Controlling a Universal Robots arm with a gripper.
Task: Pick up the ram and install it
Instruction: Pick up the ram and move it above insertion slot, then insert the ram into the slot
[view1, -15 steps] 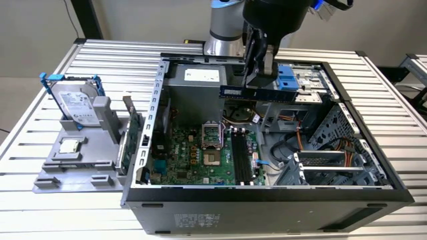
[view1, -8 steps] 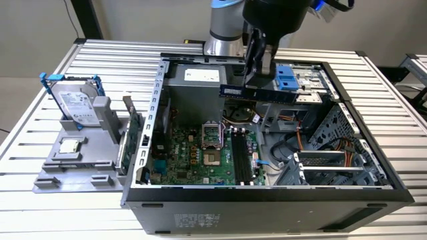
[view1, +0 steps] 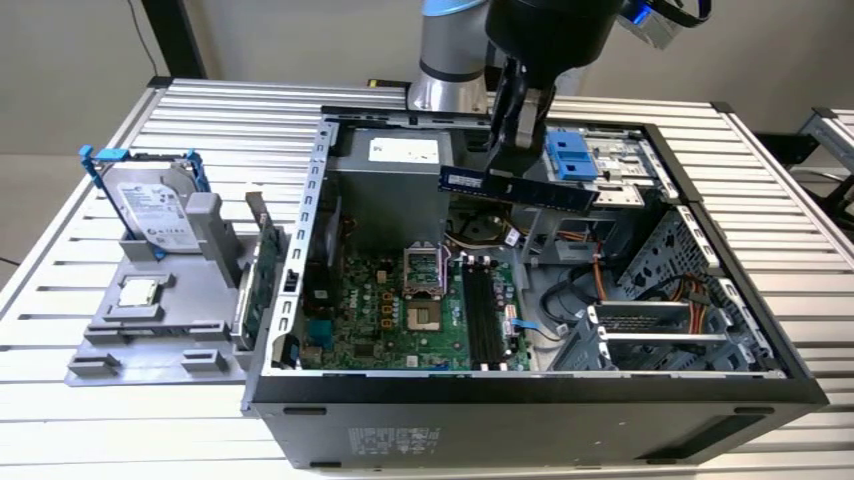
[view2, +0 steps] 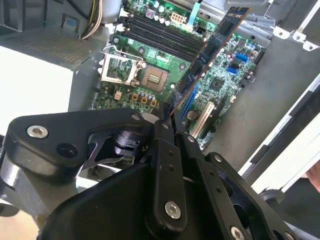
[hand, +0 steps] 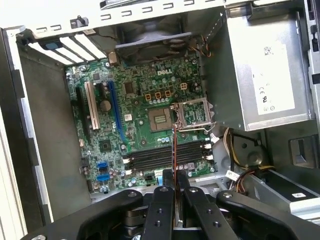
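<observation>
The gripper (view1: 507, 163) is squeezing tight on the ram (view1: 521, 188) and holding it up in the air. The ram is hanging high above the motherboard (view1: 387, 300), inside the open computer case (view1: 534, 400) on the desk (view1: 147, 420). The picking up is done. The ram is not yet sitting in any of the motherboard's long black slots (view1: 483, 315), so the putting in is waiting.

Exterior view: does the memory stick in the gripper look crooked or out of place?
Yes. The memory stick, clamped in the gripper, hangs above the open case and lies across the black slots, not along them.
</observation>
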